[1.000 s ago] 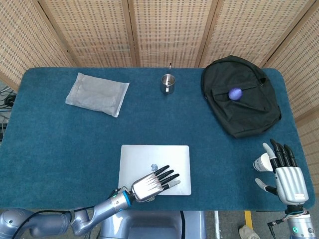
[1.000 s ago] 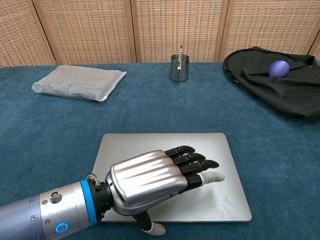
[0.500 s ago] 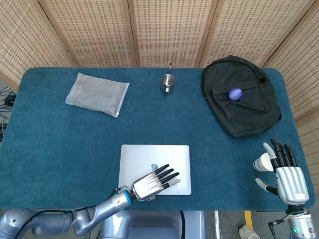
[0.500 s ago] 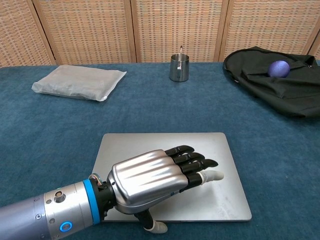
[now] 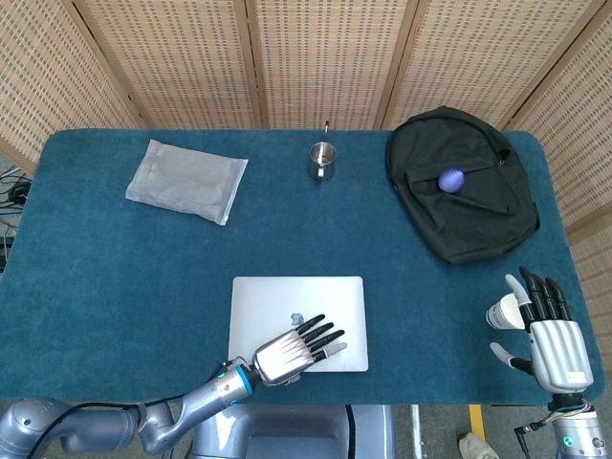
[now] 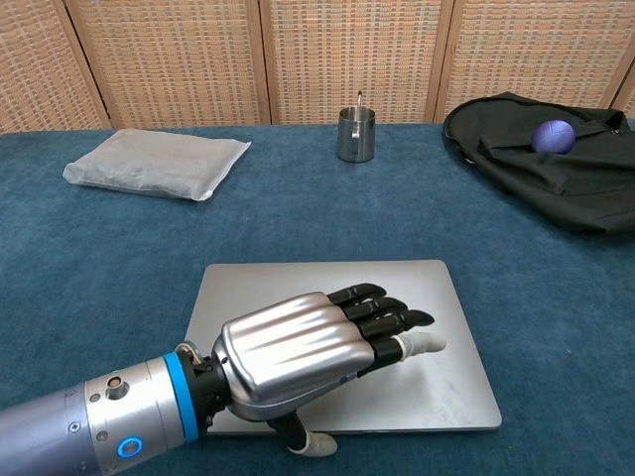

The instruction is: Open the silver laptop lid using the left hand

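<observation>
While the silver laptop [image 5: 297, 323] lies closed at the bench's [image 5: 96, 277] 6 o'clock edge, the left hand [image 5: 292, 350] rests flat on its lid, grasping nothing; the right hand [image 5: 543, 335] idles released at 4 o'clock. Chest view: thumb in front of the near edge, lifting apparently not begun; blue cloth, wicker screens [image 6: 357, 50] behind.

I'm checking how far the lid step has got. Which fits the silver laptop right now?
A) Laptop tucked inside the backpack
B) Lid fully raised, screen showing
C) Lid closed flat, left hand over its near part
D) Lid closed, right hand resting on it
C: the silver laptop lies shut and flat on the table, with the left hand spread over its near part.
</observation>
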Action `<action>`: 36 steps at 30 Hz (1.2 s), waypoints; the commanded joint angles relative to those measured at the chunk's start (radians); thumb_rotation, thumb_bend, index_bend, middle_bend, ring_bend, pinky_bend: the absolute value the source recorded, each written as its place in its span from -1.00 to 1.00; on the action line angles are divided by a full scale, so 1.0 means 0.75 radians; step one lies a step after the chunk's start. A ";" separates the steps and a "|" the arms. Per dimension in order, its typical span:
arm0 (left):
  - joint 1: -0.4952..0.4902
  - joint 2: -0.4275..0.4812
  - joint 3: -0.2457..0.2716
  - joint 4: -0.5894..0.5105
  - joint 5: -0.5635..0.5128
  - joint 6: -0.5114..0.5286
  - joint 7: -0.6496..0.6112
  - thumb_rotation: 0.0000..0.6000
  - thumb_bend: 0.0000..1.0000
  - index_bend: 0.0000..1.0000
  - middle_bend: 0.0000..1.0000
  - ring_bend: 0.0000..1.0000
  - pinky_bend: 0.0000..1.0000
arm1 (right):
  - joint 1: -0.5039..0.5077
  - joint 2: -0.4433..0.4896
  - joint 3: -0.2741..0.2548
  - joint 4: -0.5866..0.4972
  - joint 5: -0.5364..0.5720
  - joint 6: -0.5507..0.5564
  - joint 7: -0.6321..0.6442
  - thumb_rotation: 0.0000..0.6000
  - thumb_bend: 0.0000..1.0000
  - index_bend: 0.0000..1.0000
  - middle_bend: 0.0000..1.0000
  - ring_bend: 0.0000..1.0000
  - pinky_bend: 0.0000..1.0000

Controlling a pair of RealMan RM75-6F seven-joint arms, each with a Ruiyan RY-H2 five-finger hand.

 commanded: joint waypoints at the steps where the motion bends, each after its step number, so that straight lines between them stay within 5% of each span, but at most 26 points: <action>1: -0.001 0.001 0.000 0.000 -0.006 0.001 0.004 1.00 -0.54 -1.00 -1.00 -1.00 -1.00 | 0.000 0.000 -0.001 0.000 -0.001 -0.001 0.000 1.00 -1.00 -0.90 -1.00 -1.00 -1.00; 29: -0.017 0.016 -0.022 -0.050 -0.116 -0.033 0.103 1.00 -0.52 -1.00 -1.00 -1.00 -1.00 | 0.002 0.004 0.000 0.003 0.007 -0.004 0.017 1.00 -1.00 -0.90 -1.00 -1.00 -1.00; 36: -0.018 0.016 -0.027 -0.050 -0.121 -0.018 0.109 1.00 -0.27 -1.00 -1.00 -1.00 -1.00 | 0.003 0.004 0.000 0.003 0.005 -0.004 0.020 1.00 -1.00 -0.90 -1.00 -1.00 -1.00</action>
